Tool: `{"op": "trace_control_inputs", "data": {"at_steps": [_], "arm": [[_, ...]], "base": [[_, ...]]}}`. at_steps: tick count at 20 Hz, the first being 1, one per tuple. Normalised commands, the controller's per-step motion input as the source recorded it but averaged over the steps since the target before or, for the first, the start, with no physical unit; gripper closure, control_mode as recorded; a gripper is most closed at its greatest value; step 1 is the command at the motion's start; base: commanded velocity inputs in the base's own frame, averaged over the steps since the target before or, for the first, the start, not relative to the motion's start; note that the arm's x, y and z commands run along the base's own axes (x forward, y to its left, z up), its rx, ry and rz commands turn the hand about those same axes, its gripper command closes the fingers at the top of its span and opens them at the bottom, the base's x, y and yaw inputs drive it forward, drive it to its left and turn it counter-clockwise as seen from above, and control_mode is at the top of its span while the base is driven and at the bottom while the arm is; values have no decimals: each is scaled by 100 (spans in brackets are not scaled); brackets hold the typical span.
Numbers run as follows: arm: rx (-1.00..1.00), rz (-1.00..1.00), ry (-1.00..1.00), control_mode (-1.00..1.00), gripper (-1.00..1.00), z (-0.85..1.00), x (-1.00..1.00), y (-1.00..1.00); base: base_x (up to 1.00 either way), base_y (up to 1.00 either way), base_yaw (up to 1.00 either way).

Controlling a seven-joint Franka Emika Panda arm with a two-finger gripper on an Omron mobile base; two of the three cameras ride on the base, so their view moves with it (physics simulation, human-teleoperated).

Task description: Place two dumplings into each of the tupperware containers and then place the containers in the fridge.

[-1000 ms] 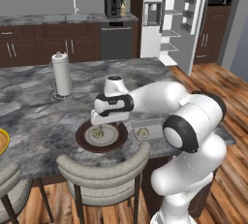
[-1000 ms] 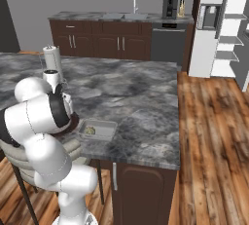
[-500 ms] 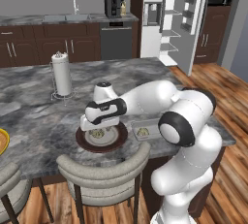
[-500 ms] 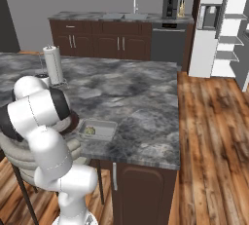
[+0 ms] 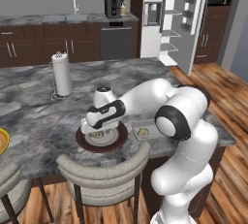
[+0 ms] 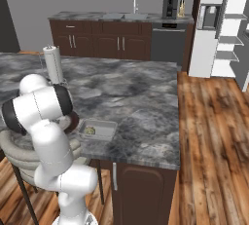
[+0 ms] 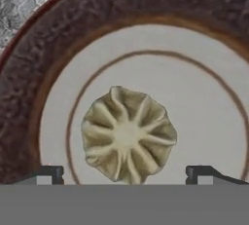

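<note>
Over brown plate (image 7: 29,73), claw (image 7: 125,173) open, tips either side of dumpling (image 7: 127,134), not gripping

A glossy white robot arm (image 5: 184,160) made of thick, rounded, tube-like segments, smooth and without visible cables, screws or markings. The segments meet at dark grey to black ring-shaped joints; the largest dark ring (image 5: 173,122) sits like a collar around a bulging white elbow. The lowest segment is a wide, rounded white column that swells toward the bottom. The hand end is a narrower piece with a black band (image 5: 105,113) along its side and a white rounded cap above it. From the hand camera, the gripper (image 7: 126,173) shows two small dark grey fingertips (image 7: 48,173), squared and blocky, with paler inner faces.
</note>
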Motion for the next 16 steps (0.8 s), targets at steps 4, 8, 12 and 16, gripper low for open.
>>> {"op": "trace_control_inputs", "data": {"at_steps": [4, 8, 12, 16], "arm": [[0, 0, 0, -100, -100, -9, 21, 2], [0, 0, 0, -100, -100, -26, 25, 3], [0, 0, 0, -100, 100, -21, 6, 11], [0, 0, 0, -100, 100, -3, 1, 3]], "base": [[0, 0, 0], [0, 0, 0], [0, 0, 0], [0, 0, 0]]}}
